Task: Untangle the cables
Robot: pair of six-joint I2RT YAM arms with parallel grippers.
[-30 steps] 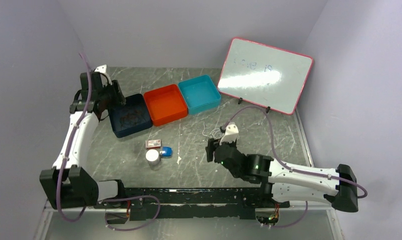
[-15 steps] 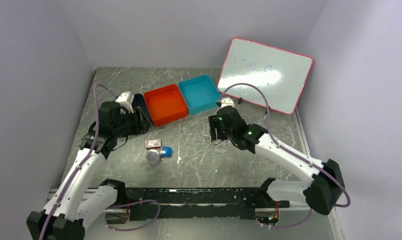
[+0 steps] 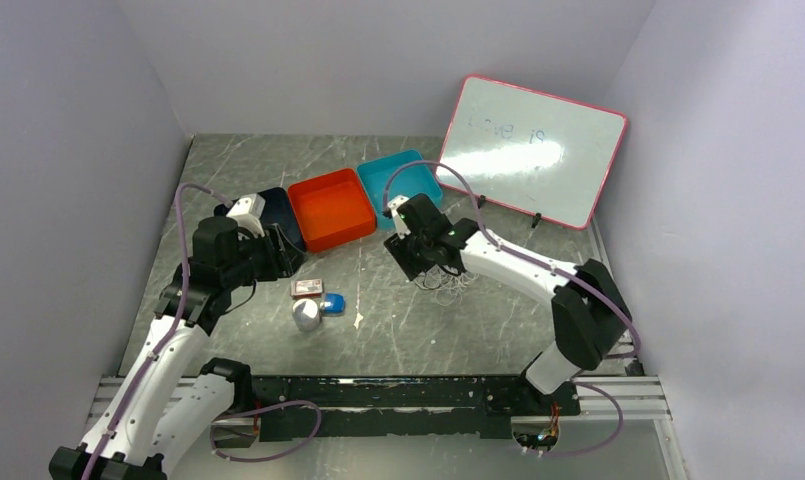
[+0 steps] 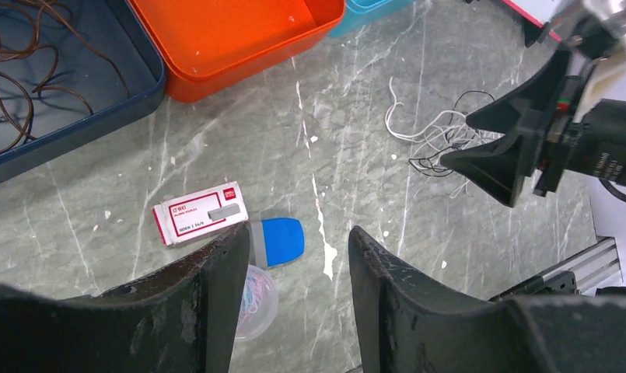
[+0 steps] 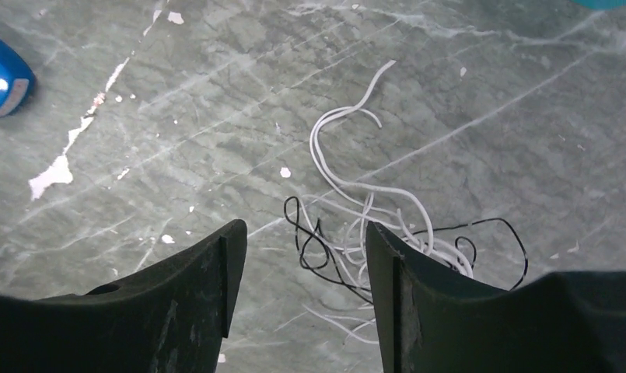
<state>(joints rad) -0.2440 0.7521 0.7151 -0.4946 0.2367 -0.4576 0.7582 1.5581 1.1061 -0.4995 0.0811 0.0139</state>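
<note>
Right arm [image 3: 508, 263] has swung in from the near edge, jaws wide and poised low over the white-and-black cables [image 5: 379, 214], a loose tangle on the bench [image 3: 398, 335] before the teal tray [image 3: 403, 188]; left arm [image 3: 168, 350], jaws wide too, has closed in, so first grab looks imminent.

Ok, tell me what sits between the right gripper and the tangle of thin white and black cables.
Nothing. The right wrist view shows the cables lying partly inside the open gap of the right gripper, on grey marbled tabletop.
</note>
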